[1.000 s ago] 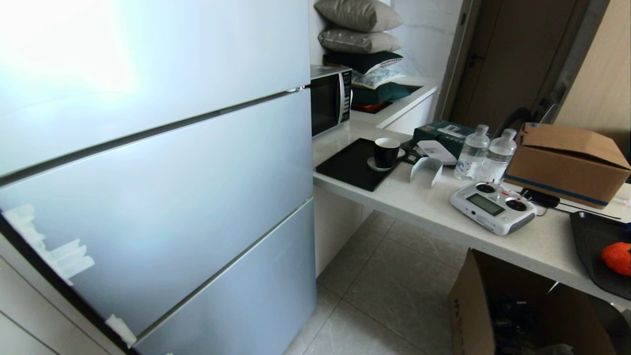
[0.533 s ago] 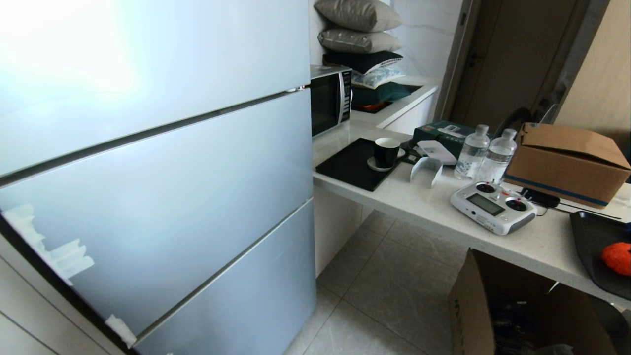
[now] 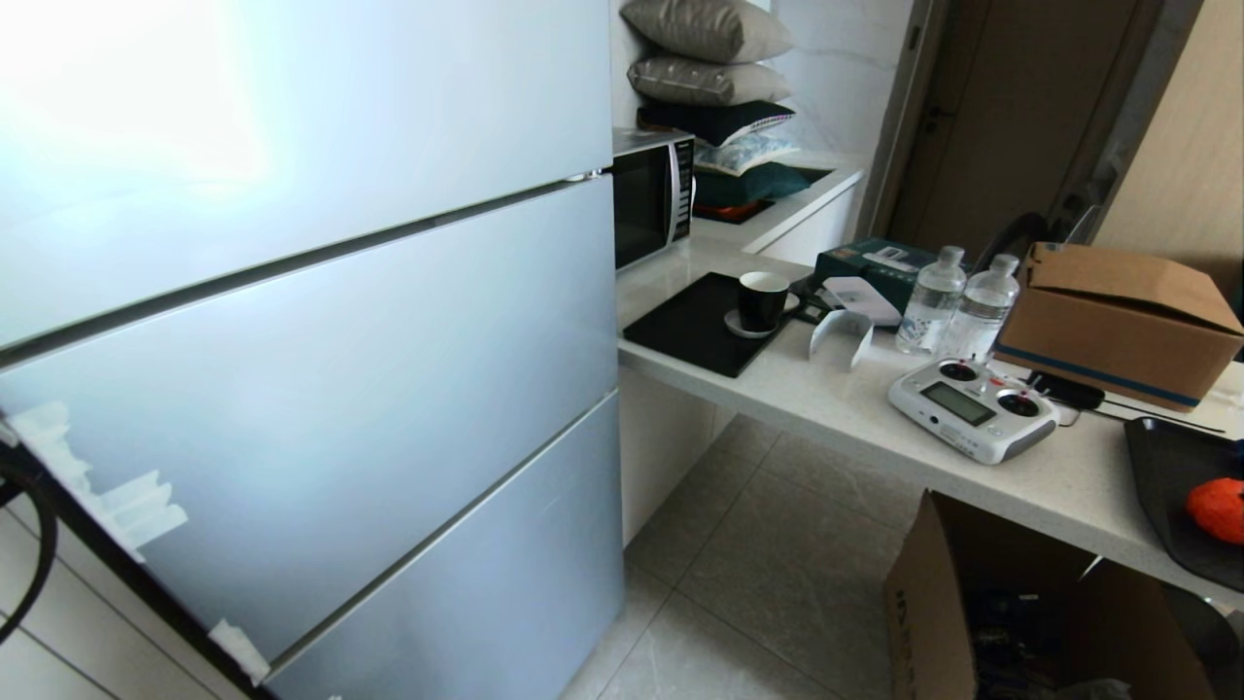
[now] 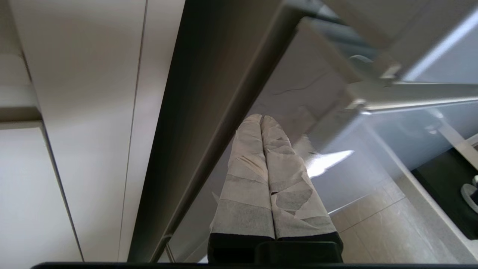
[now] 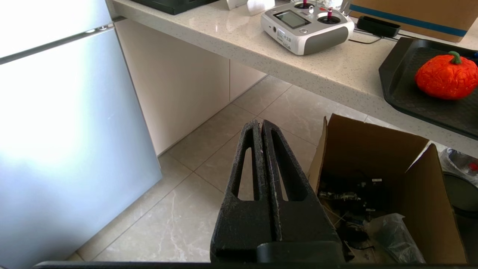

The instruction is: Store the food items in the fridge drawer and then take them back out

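Observation:
An orange-red bumpy fruit with a green stem lies on a black tray on the counter; it also shows at the head view's right edge as the fruit. The fridge stands with all its doors closed, so the fridge drawer is hidden. My left gripper, its fingers wrapped in pale tape, is shut and empty, close to the fridge's dark side edge. My right gripper is shut and empty, hanging over the floor beside an open cardboard box.
The counter carries a white remote controller, two water bottles, a black cup on a dark mat, a closed carton and a microwave. Tiled floor lies between fridge and counter.
A black cable of my left arm has come into the head view at its left edge, by the fridge's side. Everything else stands as before.

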Robot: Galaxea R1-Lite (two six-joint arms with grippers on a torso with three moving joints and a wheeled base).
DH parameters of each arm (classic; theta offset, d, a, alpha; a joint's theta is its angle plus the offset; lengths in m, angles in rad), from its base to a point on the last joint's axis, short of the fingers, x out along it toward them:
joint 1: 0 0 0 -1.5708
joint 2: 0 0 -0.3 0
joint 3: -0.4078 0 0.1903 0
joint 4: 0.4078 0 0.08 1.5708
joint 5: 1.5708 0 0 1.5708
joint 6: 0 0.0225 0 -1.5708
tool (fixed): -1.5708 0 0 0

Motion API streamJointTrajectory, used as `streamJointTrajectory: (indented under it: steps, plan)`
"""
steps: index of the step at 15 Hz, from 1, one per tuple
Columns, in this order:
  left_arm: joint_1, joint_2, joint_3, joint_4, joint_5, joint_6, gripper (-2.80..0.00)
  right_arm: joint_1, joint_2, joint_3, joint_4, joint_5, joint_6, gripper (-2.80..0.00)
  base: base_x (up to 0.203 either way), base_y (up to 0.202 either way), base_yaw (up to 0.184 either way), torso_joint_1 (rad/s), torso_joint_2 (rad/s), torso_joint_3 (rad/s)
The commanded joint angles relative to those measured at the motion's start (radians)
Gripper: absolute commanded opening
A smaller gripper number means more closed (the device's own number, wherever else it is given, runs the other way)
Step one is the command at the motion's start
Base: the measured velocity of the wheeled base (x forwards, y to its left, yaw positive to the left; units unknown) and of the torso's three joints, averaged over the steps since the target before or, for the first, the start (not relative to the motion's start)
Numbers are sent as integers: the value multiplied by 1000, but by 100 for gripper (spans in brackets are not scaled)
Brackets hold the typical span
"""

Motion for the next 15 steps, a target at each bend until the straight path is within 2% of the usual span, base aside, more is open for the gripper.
streamJointTrajectory:
  steps: [1,4,7,11,15]
  plan:
    - [0,40,3,-20,-2,-3,-280,0,0,0,0,0,0,-280,0,0,0,0,0,0]
    - [-3,44,8,-29,-25,-6,-280,0,0,0,0,0,0,-280,0,0,0,0,0,0]
    - [-3,24,9,-28,-131,-21,-280,0,0,0,0,0,0,-280,0,0,0,0,0,0]
    - [-4,-5,44,-26,-207,-22,-280,0,0,0,0,0,0,-280,0,0,0,0,0,0]
    - [-16,-47,78,-24,-221,-23,-280,0,0,0,0,0,0,-280,0,0,0,0,0,0]
